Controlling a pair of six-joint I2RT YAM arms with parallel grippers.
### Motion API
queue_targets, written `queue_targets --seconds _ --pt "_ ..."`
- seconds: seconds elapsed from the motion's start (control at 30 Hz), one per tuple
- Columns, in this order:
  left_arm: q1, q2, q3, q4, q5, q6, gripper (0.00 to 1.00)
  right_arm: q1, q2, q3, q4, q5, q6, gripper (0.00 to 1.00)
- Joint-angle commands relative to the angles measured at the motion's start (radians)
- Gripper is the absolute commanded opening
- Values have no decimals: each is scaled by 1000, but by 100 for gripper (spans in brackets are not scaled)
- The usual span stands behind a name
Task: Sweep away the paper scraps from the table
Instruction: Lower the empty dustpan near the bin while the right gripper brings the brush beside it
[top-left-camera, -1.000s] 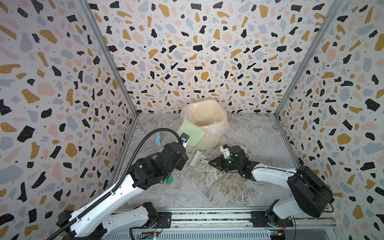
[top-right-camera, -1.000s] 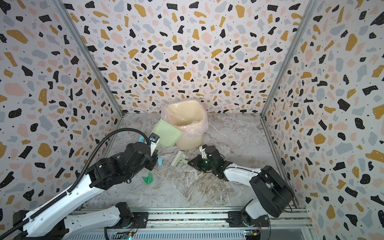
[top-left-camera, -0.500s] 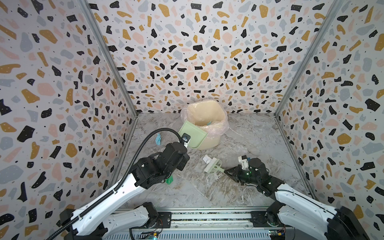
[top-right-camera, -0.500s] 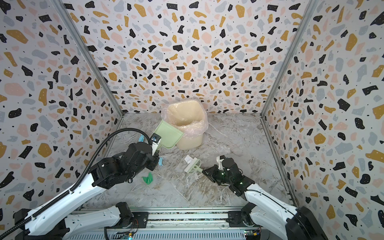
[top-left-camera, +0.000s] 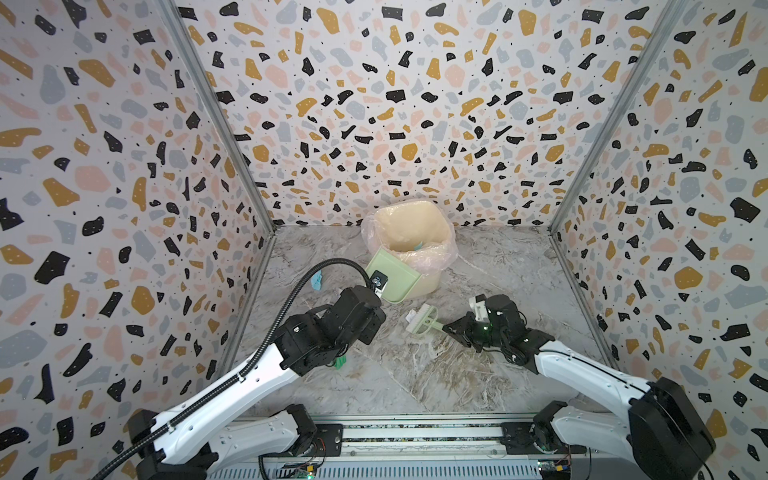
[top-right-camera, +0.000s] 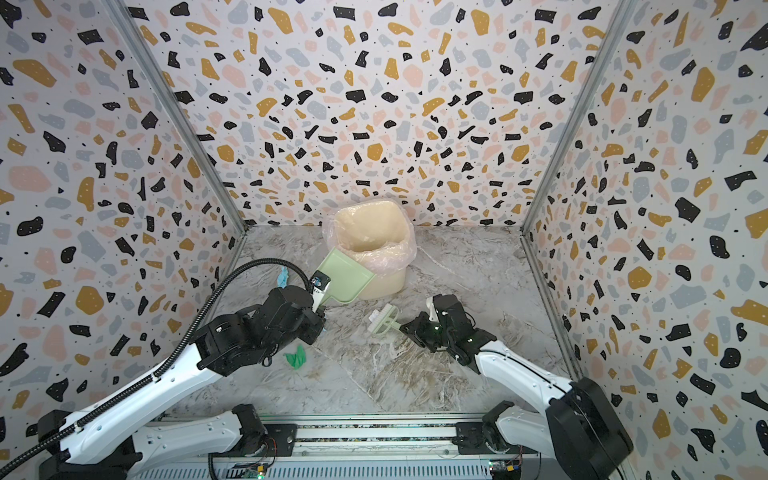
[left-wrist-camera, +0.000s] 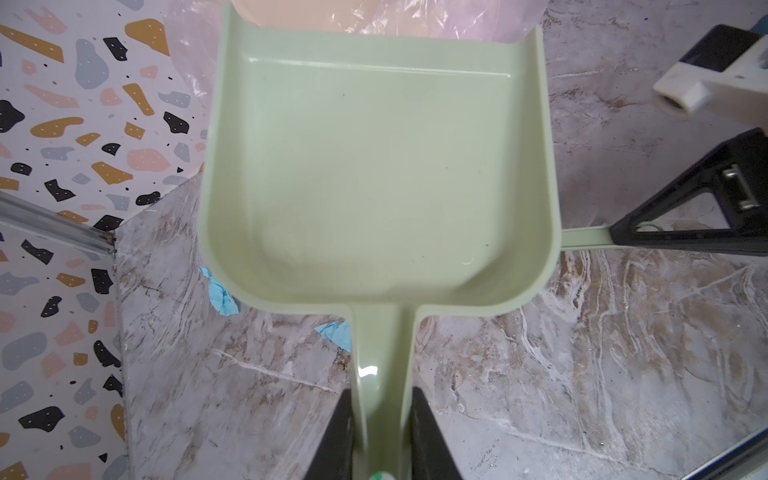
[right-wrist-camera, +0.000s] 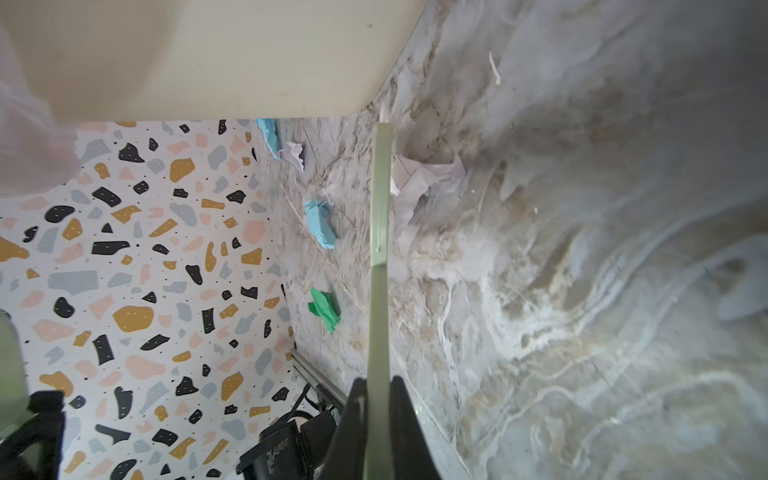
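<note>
My left gripper is shut on the handle of the pale green dustpan, which leans tilted against the bin; its tray is empty. The right gripper is shut on the thin handle of the green brush, whose white bristles rest on the table right of the dustpan. Paper scraps lie to the left: a blue one by the wall and a green one beside my left arm. The right wrist view shows blue, green and pale scraps.
The cream bin with a plastic liner stands at the back middle, with a blue bit inside. Terrazzo walls close in the left, back and right sides. A metal rail runs along the front edge.
The right arm has unfolded and drawn the brush to the right, away from the dustpan. The left arm and the dustpan have hardly moved.
</note>
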Motion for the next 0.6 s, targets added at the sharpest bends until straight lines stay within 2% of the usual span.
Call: queue_targets --seconds 0.0,0.17,0.3,0.43,0.57 --pt "-10 -7 3 31 -1 -24 0 6 71 63 124 -49 -52 0" --pt "-16 -13 -9 32 -7 -39 0 2 154 107 116 -56 -70 0" --pt "-19 -3 -26 46 11 -48 0 -23 190 82 99 -79 -71 0" --pt "-23 12 -31 46 19 -47 0 -60 154 47 31 -87 -88 0" --pt "-25 23 -28 39 31 -43 0 -102 54 9 -111 -96 -123 0"
